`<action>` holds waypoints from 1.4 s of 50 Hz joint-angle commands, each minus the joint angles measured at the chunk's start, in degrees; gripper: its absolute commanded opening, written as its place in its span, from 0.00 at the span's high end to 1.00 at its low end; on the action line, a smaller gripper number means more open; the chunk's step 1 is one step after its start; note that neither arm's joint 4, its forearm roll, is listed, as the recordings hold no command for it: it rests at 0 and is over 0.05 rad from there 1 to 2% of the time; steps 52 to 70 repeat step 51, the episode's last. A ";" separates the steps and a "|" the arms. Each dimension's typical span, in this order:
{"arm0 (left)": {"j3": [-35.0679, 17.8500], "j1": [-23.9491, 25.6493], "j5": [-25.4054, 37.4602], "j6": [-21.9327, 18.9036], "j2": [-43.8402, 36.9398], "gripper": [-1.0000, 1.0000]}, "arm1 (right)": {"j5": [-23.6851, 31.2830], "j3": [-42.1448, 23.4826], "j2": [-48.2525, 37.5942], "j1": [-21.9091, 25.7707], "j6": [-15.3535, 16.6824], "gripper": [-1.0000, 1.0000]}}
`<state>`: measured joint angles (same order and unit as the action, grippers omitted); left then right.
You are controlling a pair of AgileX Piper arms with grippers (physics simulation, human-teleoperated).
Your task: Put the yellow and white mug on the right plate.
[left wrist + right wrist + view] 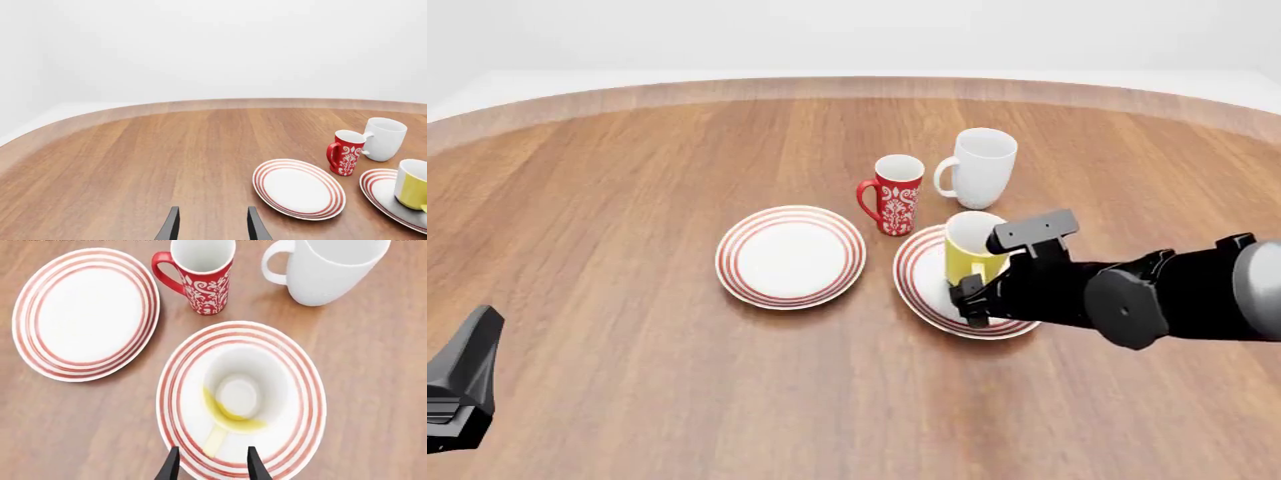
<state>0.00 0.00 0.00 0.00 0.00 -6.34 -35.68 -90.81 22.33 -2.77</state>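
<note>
The yellow and white mug [969, 246] stands upright on the right plate [916, 282], handle towards the near side. From straight above in the right wrist view, the mug [244, 390] shows its white inside, with the plate's red-ringed rim [308, 390] around it. My right gripper [212, 465] hovers open over the plate's near edge, its fingers either side of the handle's line and apart from it; in the front view the gripper [968, 296] sits just in front of the mug. My left gripper [212, 226] is open over bare wood at the near left [463, 390].
A look-alike left plate [790, 256] lies bare beside the right one. A red white-patterned mug [896, 195] and a taller white mug [981, 167] stand just behind the plates. The table's curved far edge [854, 88] runs across the back.
</note>
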 commanded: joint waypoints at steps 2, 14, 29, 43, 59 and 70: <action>0.00 0.00 0.00 0.00 0.00 0.00 | 1.27 1.82 3.81 0.13 -0.29 0.00; 0.00 0.00 0.00 0.00 0.00 0.00 | 6.96 4.40 14.54 1.11 -0.39 0.00; 0.00 0.00 0.00 0.00 0.00 0.00 | 12.89 3.64 23.78 1.14 0.76 0.00; 0.00 0.00 0.00 0.00 0.00 0.00 | 18.87 1.68 30.52 0.62 2.64 0.00; 0.00 0.00 0.00 0.00 0.00 0.00 | 20.31 1.43 34.38 0.77 2.75 0.00; 0.00 0.00 0.00 0.00 0.00 0.00 | 20.31 1.43 34.38 0.77 2.75 0.00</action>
